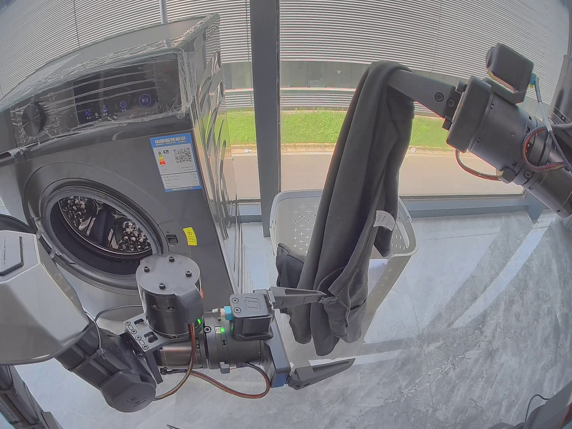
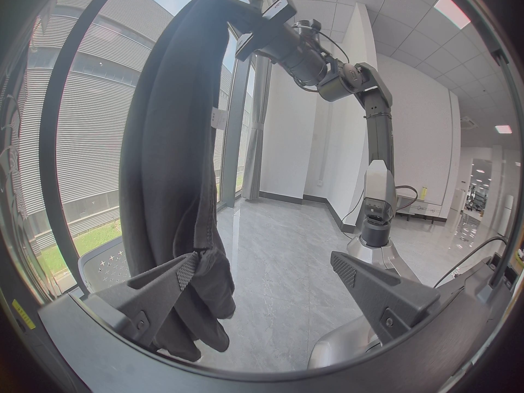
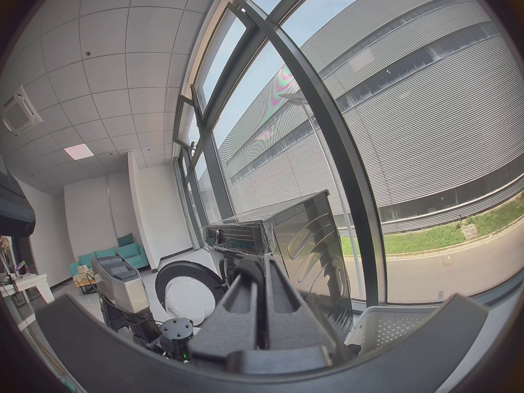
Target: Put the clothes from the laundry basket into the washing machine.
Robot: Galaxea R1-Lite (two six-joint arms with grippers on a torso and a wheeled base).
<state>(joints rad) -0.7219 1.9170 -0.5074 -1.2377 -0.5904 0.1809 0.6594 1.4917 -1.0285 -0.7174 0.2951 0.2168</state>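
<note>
Right tool [image 3: 265, 287] clenched on dark garment [image 1: 357, 180], held high. The cloth hangs down over the laundry basket [image 1: 293, 213]. Left tool [image 1: 336, 329] released, spread at the garment's lower hem (upper finger [image 1: 298, 296] touching cloth). Washing machine [image 1: 196, 221] door open.

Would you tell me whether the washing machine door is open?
Open: the drum is exposed and the door is swung aside.
</note>
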